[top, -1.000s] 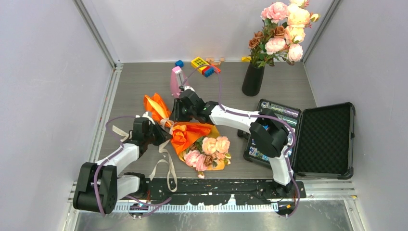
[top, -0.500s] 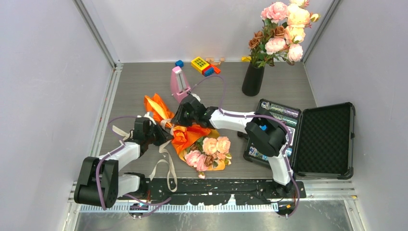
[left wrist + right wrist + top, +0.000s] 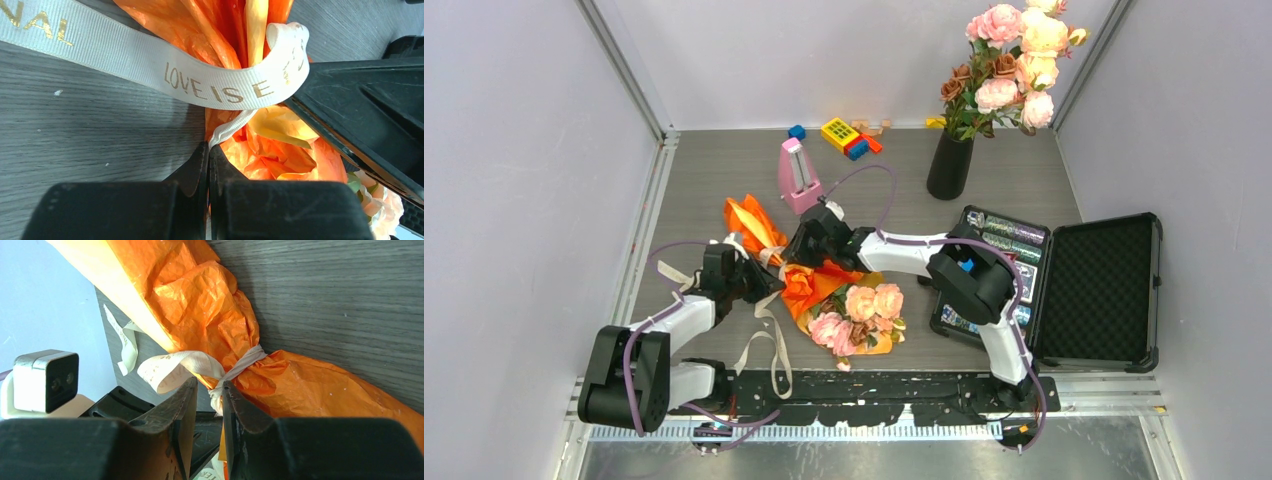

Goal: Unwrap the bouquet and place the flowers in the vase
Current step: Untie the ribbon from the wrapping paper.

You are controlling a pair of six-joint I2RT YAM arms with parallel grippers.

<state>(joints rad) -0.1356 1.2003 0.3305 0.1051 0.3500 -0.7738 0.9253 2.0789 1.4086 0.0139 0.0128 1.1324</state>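
The bouquet (image 3: 819, 282) lies on the table with its orange paper (image 3: 200, 300) cinched by a cream ribbon (image 3: 215, 90). Its pink and peach flowers (image 3: 859, 308) stick out toward the near edge. My left gripper (image 3: 764, 281) (image 3: 209, 150) is at the tied neck from the left, shut on a thin ribbon strand. My right gripper (image 3: 792, 252) (image 3: 209, 386) comes from the right. Its jaws are narrowed around the ribbon knot (image 3: 216, 390), with a small gap still showing. The black vase (image 3: 949, 165) stands at the back right.
The vase holds another bunch of roses (image 3: 1009, 60). A pink metronome (image 3: 796, 175) stands just behind the right gripper. Toy blocks (image 3: 844, 133) lie by the back wall. An open black case (image 3: 1094, 290) sits to the right. Loose ribbon tails (image 3: 759, 348) trail toward the near edge.
The right gripper has come down from beside the metronome onto the bouquet's tied neck, and its jaws have narrowed. The left gripper's jaws have closed fully on the ribbon strand.
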